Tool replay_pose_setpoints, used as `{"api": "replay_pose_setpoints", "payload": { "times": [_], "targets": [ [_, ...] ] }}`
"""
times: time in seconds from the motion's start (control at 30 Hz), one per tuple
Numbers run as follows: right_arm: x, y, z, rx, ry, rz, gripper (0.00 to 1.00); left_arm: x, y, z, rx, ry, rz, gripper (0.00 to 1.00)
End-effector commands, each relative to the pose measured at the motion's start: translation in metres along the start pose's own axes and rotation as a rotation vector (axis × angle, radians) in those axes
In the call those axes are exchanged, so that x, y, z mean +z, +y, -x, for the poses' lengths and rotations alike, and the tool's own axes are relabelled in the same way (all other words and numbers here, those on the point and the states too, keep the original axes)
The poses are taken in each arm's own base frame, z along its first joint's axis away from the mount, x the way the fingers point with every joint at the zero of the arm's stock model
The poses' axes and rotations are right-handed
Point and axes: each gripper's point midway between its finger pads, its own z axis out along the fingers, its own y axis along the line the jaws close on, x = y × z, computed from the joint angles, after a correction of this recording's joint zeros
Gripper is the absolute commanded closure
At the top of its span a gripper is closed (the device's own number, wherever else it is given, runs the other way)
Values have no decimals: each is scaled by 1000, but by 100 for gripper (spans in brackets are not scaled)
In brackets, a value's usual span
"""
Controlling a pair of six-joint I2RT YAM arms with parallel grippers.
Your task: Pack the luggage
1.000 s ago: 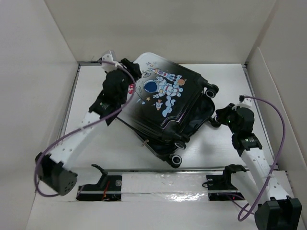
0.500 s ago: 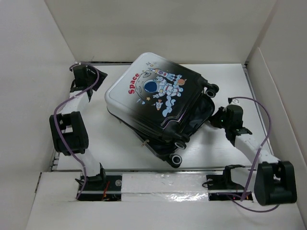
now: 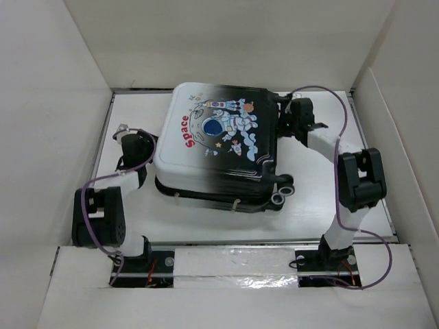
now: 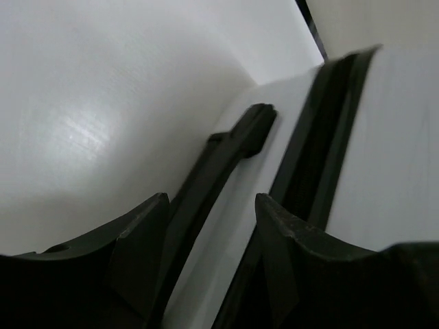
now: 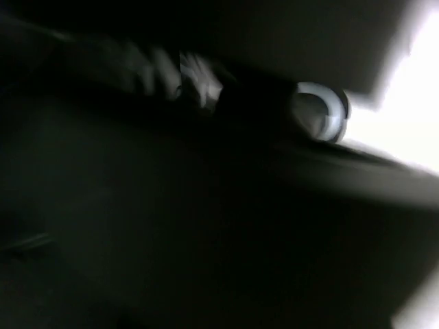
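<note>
The luggage (image 3: 216, 144) lies flat in the middle of the table, astronaut and red "Space" print up, lid down on the lower shell, two black wheels (image 3: 281, 192) at its near right corner. My left gripper (image 3: 142, 149) is against its left side. In the left wrist view the left gripper (image 4: 209, 229) is open, with the white shell (image 4: 391, 144), the black zip seam (image 4: 322, 137) and a black side handle (image 4: 230, 154) between and ahead of the fingers. My right gripper (image 3: 291, 115) presses on the far right corner. The right wrist view is dark and blurred, showing only a wheel (image 5: 319, 113).
White walls box the table on the left (image 3: 48, 137), back (image 3: 226, 41) and right (image 3: 405, 137). A taped rail (image 3: 233, 260) runs along the near edge between the arm bases. Purple cables loop from both arms.
The luggage has turned square to the table and its lid has come down. My left gripper dropped from the back left corner to its left side. My right gripper swung to its far right corner.
</note>
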Motion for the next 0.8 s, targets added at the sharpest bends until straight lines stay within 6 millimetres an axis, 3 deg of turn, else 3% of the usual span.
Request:
{"api": "replay_pose_setpoints", "payload": {
  "times": [0.0,0.03,0.07,0.17,0.23,0.27,0.37,0.4,0.47,0.5,0.53,0.57,0.6,0.67,0.7,0.77],
  "targets": [
    [6,112,52,-160,-96,364,94,-36,-37,-72,111,147,-185,50],
    [6,126,64,-182,-97,391,94,-41,-34,-79,120,154,-184,51],
    [10,131,66,-190,-83,416,93,-53,-30,-95,138,176,-190,51],
    [24,151,78,-221,-53,466,91,-75,-23,-118,151,191,-195,52],
    [37,153,73,-240,-5,453,90,-83,-19,-123,151,181,-191,52],
    [30,164,100,-260,-58,465,88,-92,-17,-126,150,178,-197,52],
    [35,168,107,-274,-33,462,80,-108,-14,-124,134,154,-218,52],
    [26,178,130,-290,-83,478,73,-112,-14,-122,131,146,-219,52],
    [30,180,130,-288,-61,486,67,-123,-14,-116,142,119,-229,52],
    [18,189,150,-300,-110,500,58,-125,-10,-109,149,87,-209,51],
    [12,187,159,-290,-117,500,48,-130,-8,-100,163,44,-199,52],
    [11,188,159,-287,-118,505,47,-134,-9,-99,176,38,-205,52],
    [-4,188,174,-286,-157,507,37,-134,-5,-90,184,-6,-177,52],
    [-16,184,186,-281,-204,501,29,-139,-2,-83,218,-34,-163,54],
    [-41,183,205,-284,-262,495,22,-138,0,-81,229,-43,-148,55],
    [-55,175,213,-278,-295,474,21,-135,1,-82,255,-35,-138,55]
  ]
}}
